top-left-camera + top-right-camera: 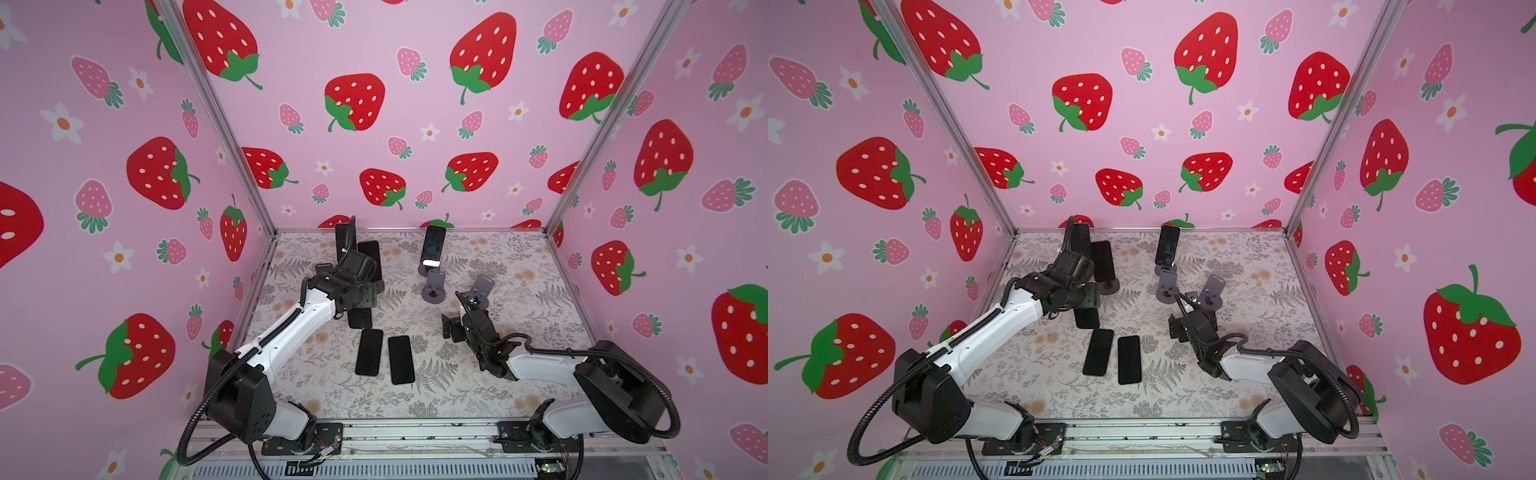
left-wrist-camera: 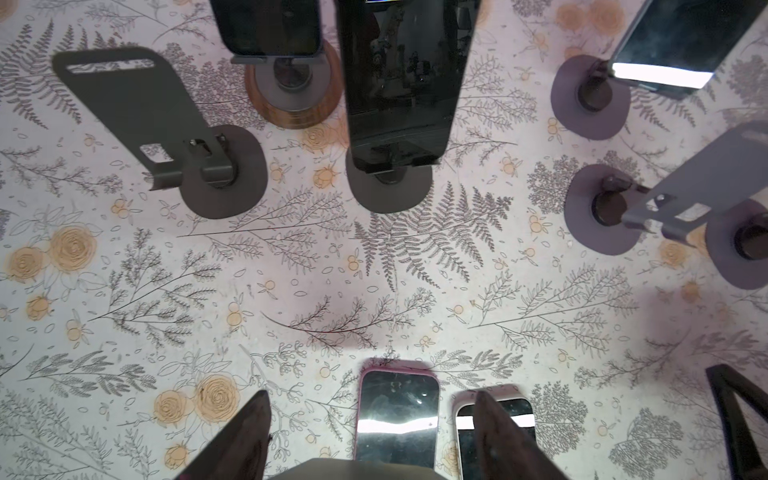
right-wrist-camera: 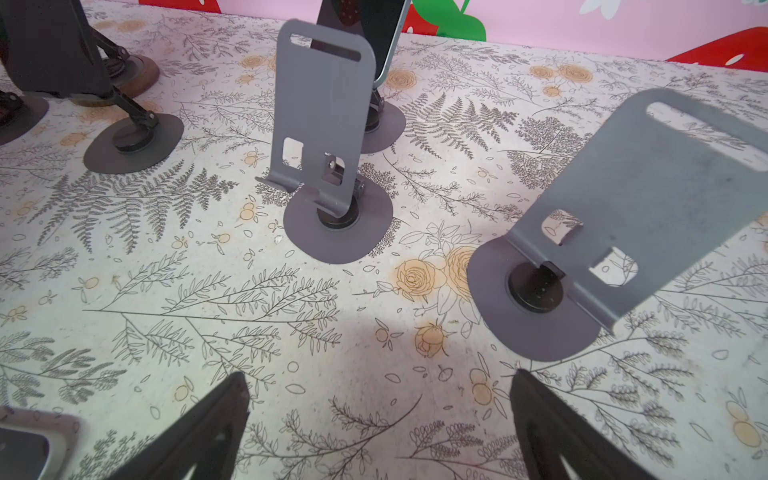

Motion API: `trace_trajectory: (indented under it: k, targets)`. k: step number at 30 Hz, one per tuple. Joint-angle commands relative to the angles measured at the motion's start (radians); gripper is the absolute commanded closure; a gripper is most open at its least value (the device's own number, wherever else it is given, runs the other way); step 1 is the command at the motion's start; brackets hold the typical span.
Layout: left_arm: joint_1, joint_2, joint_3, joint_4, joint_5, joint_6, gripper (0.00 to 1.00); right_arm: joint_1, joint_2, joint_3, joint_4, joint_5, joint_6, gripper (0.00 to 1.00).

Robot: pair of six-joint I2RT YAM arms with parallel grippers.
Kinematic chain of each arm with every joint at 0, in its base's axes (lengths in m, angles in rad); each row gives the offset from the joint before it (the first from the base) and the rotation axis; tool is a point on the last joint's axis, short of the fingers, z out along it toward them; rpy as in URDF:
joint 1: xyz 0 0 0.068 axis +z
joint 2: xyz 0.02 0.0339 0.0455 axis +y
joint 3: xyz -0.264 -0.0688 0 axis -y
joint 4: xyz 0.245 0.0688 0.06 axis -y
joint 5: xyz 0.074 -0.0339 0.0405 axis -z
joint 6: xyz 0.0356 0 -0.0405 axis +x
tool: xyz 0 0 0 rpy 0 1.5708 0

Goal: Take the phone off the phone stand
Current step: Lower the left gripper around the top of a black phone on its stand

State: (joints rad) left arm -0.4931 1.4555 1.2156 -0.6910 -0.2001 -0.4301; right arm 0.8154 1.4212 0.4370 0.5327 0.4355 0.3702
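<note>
**Setting.** Pink strawberry-print walls (image 1: 415, 124) enclose a fern-and-rose tabletop (image 1: 478, 374).

**Left gripper** (image 2: 370, 397). Its fingers stand apart at a moderate gap with another phone held between them. It hangs over the ends of two flat phones (image 2: 397, 415) lying side by side on the tabletop.

**Phone** (image 2: 399, 83). You find it dead ahead of the left gripper, across a bare strip of tabletop. Its foot sits in the lip of the phone stand (image 2: 388, 187), with the screen facing the gripper. Its long axis is steeply upright and leans away from you. In a top view it shows just past the left wrist (image 1: 374, 253).

**Neighbours.**
- A second phone (image 2: 270, 25) stands on a wood-based stand just behind.
- An empty stand (image 2: 137, 116) is close beside the phone stand.
- A third phone (image 1: 434, 247) stands at the back middle.

**Right gripper** (image 3: 380, 374). It is spread wide and empty. It faces two bare grey stands (image 3: 328, 124) and is well apart from the phone.

**Judgement.**
- Your left arm is the nearer one.
- Its finger gap already runs across the phone's short side.
- The move likely calls for freeing the gripper, then a straight advance and a pinch on the side edges.
- Then draw the phone up along its long axis to clear the lip.
</note>
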Motion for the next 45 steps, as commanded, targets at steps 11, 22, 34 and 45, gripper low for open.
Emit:
trace_trajectory:
  k: [11, 22, 34, 45]
  targets:
    - [-0.055, 0.140, 0.105, 0.111, -0.041, 0.014, 0.34, -0.001, 0.001, 0.008, -0.005, 0.039, 0.018, 0.00]
    - [-0.058, 0.305, 0.183, 0.111, -0.062, 0.065, 0.34, -0.001, 0.004, 0.005, -0.005, 0.055, 0.019, 0.00]
    - [-0.026, 0.384, 0.180, 0.131, -0.011, 0.076, 0.34, -0.001, 0.014, 0.011, -0.002, 0.030, 0.021, 0.00]
    - [-0.002, 0.381, 0.093, 0.148, 0.028, 0.057, 0.34, -0.001, 0.036, 0.025, -0.008, 0.020, 0.021, 0.00]
